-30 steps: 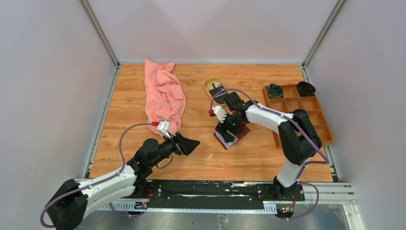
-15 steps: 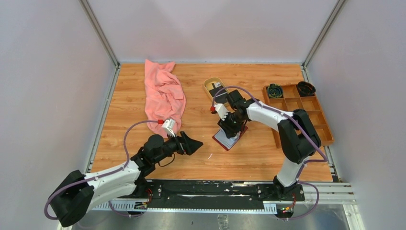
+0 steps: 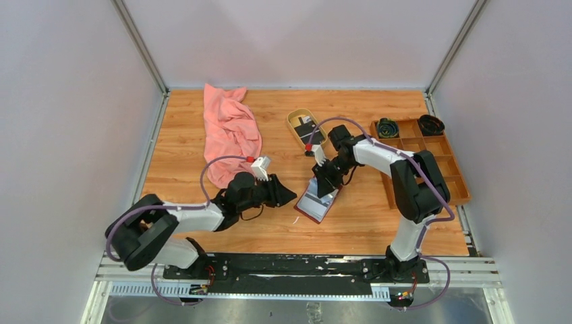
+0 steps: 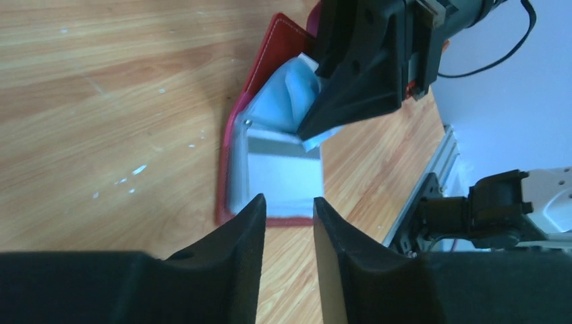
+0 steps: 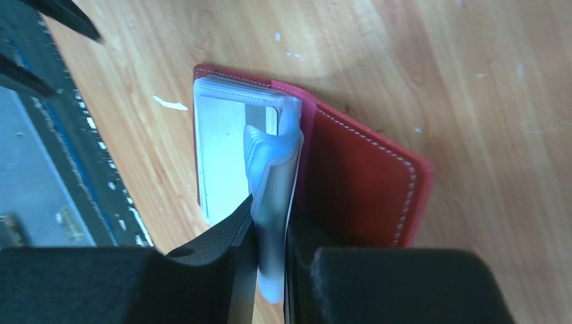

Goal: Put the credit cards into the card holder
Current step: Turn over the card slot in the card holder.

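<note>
the card holder (image 3: 311,208) lies open on the table (image 3: 357,226), nearer the near edge than the far one and a little right of the middle. the right gripper (image 3: 326,177) comes down on its far end and hides that part from above. in the right wrist view its fingers (image 5: 233,239) are pressed together on a pale translucent sleeve that stands up from the holder's fold. a grey-white panel lies under the sleeve; whether it is a card cannot be told.

the left gripper (image 3: 289,196) hangs just left of the holder. its fingers (image 4: 236,233) stand a little apart with nothing between them, and the holder's near end shows through the gap.

the credit cards (image 3: 308,125) show as dark and pale shapes in an oval tan dish (image 3: 291,120) near the far edge; their number is unclear. a pink cloth (image 3: 231,131) lies by the far left corner. a wooden tray (image 3: 413,145) sits along the right edge, partly hidden by the right arm.
</note>
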Motion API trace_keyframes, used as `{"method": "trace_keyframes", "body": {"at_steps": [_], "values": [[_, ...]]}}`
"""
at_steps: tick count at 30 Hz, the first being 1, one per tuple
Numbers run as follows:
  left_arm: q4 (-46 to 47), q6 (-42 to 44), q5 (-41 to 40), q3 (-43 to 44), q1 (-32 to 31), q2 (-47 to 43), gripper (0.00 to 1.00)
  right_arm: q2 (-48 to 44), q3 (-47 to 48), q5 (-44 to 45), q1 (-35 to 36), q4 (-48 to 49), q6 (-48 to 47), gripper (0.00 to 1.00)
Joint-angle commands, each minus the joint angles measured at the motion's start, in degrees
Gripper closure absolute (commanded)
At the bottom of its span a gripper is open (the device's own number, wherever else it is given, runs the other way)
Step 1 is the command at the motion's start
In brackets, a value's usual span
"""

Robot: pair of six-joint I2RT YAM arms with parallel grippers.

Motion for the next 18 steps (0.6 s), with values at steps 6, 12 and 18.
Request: {"method": "trace_keyframes", "body": {"at_steps": [6,12,18], "values": [[11.44,-0.03,6.82,7.82,-0.78,14.7,0.75,4.27,0.42,-12.95,-1.06,-3.38,2.44,0.77],[14.12,-1.11,8.35,9.8,-0.88,21.14,0.78,3.93,0.62,-13.6,-2.0,-3.84,2.31,0.65],[14.52,-1.36,8.39,11.62,-1.32,25.27,0.78,3.64,0.94,-13.32,-2.18,-4.4,1.73,0.58]]}}
